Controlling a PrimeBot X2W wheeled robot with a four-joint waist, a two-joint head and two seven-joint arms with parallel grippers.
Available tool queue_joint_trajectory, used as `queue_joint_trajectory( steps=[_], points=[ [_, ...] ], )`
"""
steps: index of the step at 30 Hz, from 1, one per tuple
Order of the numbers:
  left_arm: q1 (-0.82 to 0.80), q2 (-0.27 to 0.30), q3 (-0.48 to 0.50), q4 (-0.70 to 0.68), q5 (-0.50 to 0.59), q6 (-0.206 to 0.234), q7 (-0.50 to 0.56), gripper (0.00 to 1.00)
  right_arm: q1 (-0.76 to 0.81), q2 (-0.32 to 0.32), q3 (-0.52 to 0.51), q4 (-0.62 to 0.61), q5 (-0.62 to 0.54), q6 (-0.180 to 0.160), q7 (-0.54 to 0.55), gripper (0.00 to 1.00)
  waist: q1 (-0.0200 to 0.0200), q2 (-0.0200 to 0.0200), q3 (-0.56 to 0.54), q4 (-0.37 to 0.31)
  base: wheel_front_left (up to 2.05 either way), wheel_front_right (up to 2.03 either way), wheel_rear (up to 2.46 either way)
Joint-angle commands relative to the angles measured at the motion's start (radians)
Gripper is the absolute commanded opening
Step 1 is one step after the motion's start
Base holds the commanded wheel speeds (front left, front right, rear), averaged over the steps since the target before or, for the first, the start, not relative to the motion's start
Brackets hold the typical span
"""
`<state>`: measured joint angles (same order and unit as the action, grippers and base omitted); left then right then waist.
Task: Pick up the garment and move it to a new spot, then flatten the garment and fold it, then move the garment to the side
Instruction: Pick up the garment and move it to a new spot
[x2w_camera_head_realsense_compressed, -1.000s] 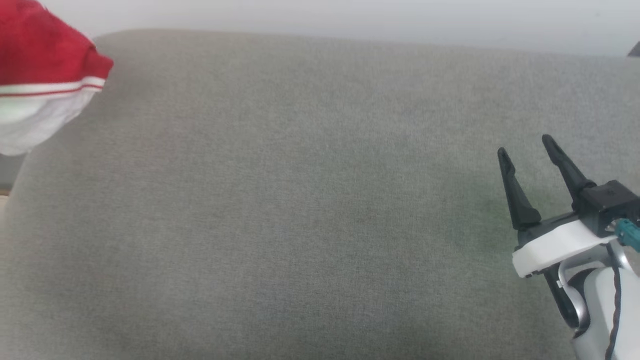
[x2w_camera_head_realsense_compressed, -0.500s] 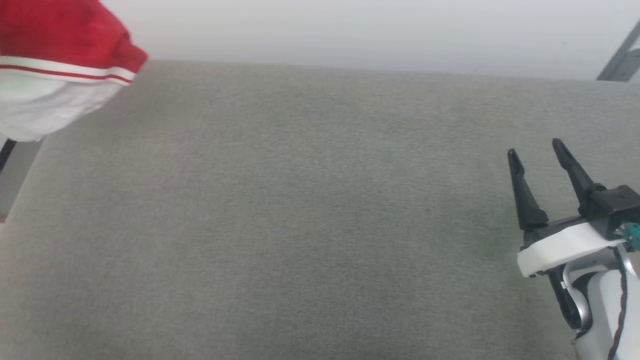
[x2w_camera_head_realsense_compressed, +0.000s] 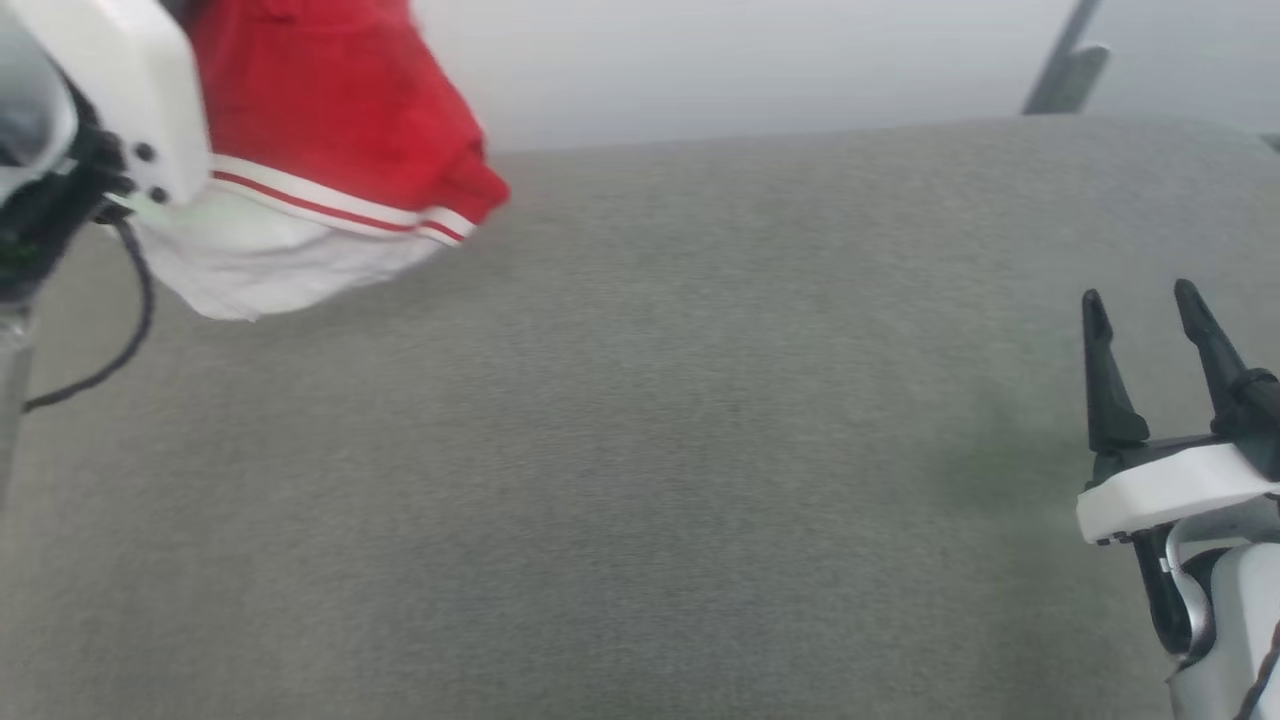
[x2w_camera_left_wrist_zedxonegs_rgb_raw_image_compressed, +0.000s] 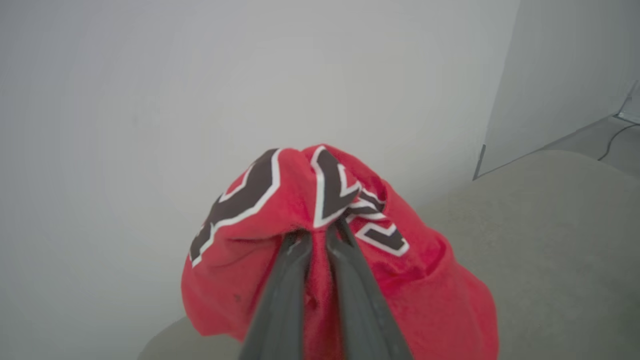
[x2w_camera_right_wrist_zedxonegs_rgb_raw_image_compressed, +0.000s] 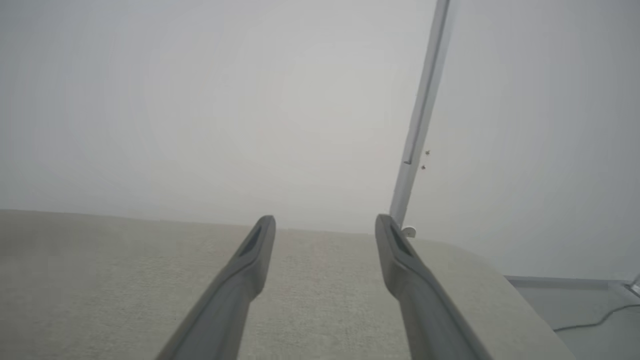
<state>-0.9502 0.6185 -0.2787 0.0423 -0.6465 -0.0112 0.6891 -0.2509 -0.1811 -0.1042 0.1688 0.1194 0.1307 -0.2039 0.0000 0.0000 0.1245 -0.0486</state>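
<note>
The garment (x2w_camera_head_realsense_compressed: 340, 110) is a red shirt with white-and-red striped trim and a white sleeve. It hangs bunched at the upper left, above the grey cushion (x2w_camera_head_realsense_compressed: 650, 450). The white housing of my left wrist (x2w_camera_head_realsense_compressed: 110, 90) stands in front of it. In the left wrist view, my left gripper (x2w_camera_left_wrist_zedxonegs_rgb_raw_image_compressed: 317, 231) is shut on a fold of the garment (x2w_camera_left_wrist_zedxonegs_rgb_raw_image_compressed: 250, 200), whose black white-outlined lettering bulges over the fingertips. My right gripper (x2w_camera_head_realsense_compressed: 1138, 292) is open and holds nothing, well above the cushion's right side. The right wrist view shows the right gripper (x2w_camera_right_wrist_zedxonegs_rgb_raw_image_compressed: 325, 219) with a wide gap between the fingers.
The grey upholstered cushion spans the head view, with a pale wall behind its far edge. A metal post (x2w_camera_head_realsense_compressed: 1065, 60) leans at the back right, and the same post (x2w_camera_right_wrist_zedxonegs_rgb_raw_image_compressed: 420, 125) rises past the cushion's corner. A black cable (x2w_camera_head_realsense_compressed: 110, 370) loops below my left wrist.
The camera has shifted. Even so, my left arm has carried the hanging garment to the right, further over the cushion. The right gripper stays open.
</note>
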Motion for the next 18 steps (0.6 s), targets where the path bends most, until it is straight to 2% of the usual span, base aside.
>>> queue_joint_trajectory(
  steps=[1, 11, 13, 18],
  points=[
    [0.011, -0.006, -0.005, -0.015, -0.01, 0.007, 0.011, 0.0, -0.005, 0.008, -0.007, 0.004, -0.01, 0.0, -0.009, 1.0, 0.0, 0.0, 0.013, -0.042, 0.0, 0.0, 0.0],
    [0.044, -0.102, -0.113, -0.093, -0.029, 0.025, 0.085, 0.0, -0.01, 0.043, -0.073, 0.049, -0.025, 0.0, -0.036, 1.0, 0.0, 0.0, 0.046, -0.139, 0.0, 0.0, 0.0],
    [0.091, -0.14, -0.159, -0.108, -0.028, 0.043, 0.102, 0.0, -0.014, 0.054, -0.075, 0.063, -0.029, 0.0, -0.042, 1.0, 0.0, 0.0, 0.053, -0.158, 0.0, 0.0, 0.0],
    [0.191, -0.17, -0.231, -0.102, -0.028, 0.063, 0.132, 0.0, -0.015, 0.071, -0.07, 0.086, -0.031, 0.0, -0.05, 1.0, 0.0, 0.0, 0.064, -0.181, 0.0, 0.0, 0.0]
  ],
)
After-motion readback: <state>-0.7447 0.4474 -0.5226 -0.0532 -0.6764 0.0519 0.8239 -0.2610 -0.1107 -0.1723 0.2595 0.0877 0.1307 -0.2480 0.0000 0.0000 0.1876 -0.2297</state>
